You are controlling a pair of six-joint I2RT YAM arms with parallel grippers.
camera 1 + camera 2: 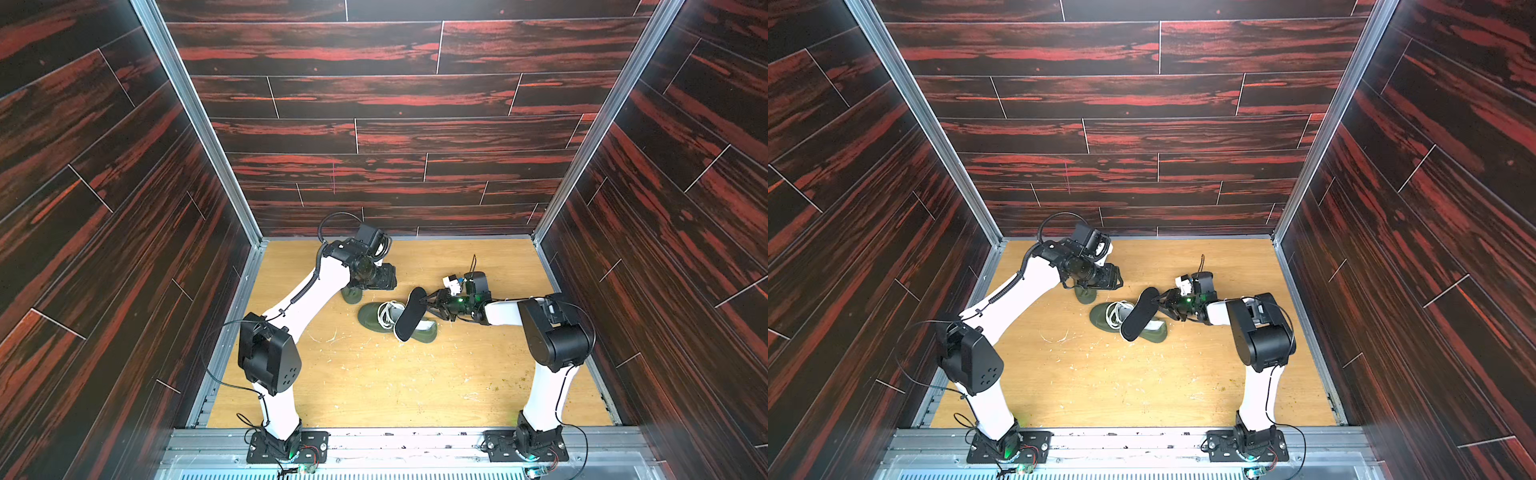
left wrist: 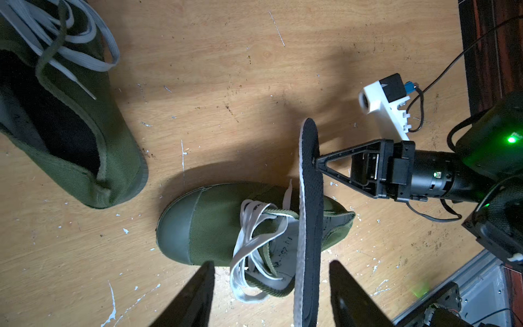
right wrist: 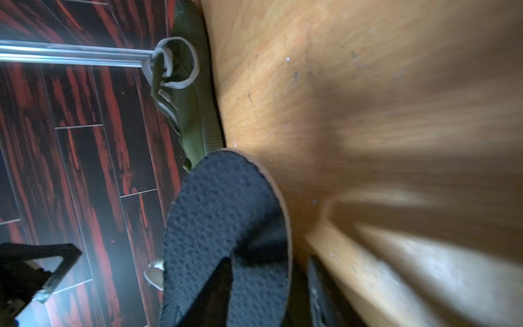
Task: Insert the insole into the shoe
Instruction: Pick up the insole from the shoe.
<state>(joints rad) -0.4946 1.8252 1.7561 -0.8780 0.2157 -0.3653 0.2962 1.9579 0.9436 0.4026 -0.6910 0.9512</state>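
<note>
The olive-green shoe (image 1: 372, 318) (image 1: 1100, 318) (image 2: 209, 223) lies on the wooden floor with its white laces loose and its opening facing up. The black insole with a white underside (image 1: 409, 316) (image 1: 1138, 318) (image 2: 310, 226) (image 3: 220, 212) is turned on its edge and crosses the heel half of the shoe. My right gripper (image 1: 428, 301) (image 1: 1158, 301) (image 2: 317, 164) (image 3: 268, 259) is closing on the insole near its far end, one finger on each face. My left gripper (image 1: 384, 282) (image 1: 1111, 280) (image 2: 273, 263) hovers open behind the shoe and holds nothing.
A second green shoe (image 1: 351, 295) (image 1: 1086, 295) (image 2: 70, 127) lies under the left arm's wrist, just behind the first. Dark wood-pattern walls (image 1: 374, 187) close the floor on three sides. A metal rail (image 1: 395, 436) with both arm bases runs along the front.
</note>
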